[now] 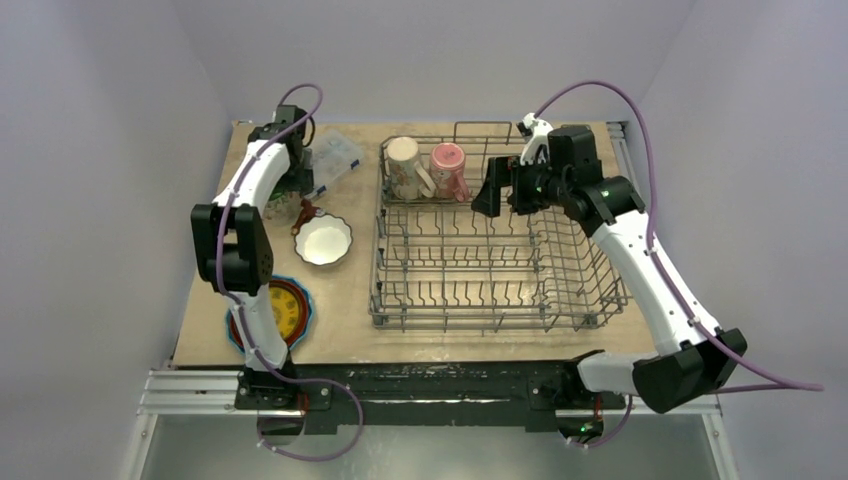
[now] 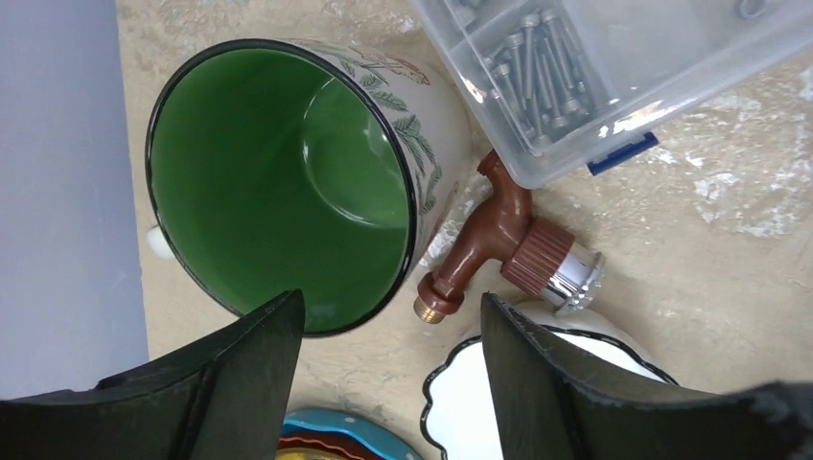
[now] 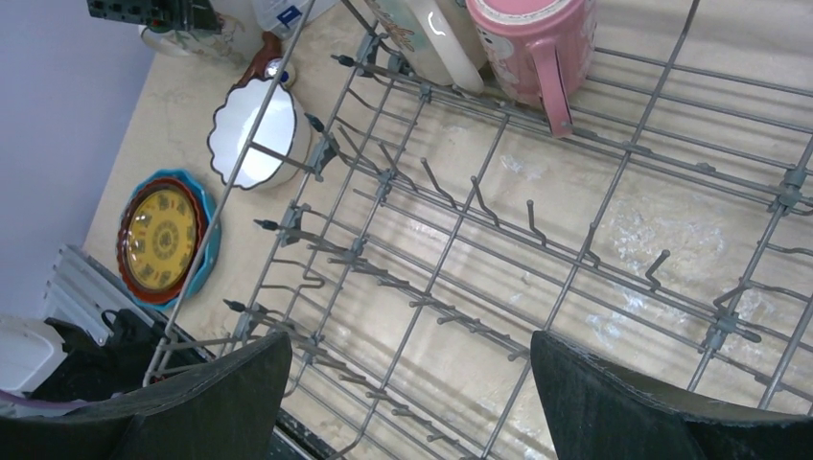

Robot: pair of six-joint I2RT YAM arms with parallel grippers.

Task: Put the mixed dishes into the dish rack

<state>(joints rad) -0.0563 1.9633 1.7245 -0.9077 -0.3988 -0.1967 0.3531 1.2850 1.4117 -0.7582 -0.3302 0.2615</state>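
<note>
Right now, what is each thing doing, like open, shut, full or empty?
Left gripper, open, empty.
Right gripper, open, empty.
Green-inside mug, upright, empty, on table.
Cream mug, in the dish rack.
Pink mug, in the rack.
Scalloped bowl, empty, on table.
Plates, stacked on table.
Clear box, shut.

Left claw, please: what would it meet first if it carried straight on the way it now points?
Probably the red-brown tap, whose brass tip lies just ahead of the open left claw, with the rim of the green-inside mug close beside it; depth is unclear.
</note>
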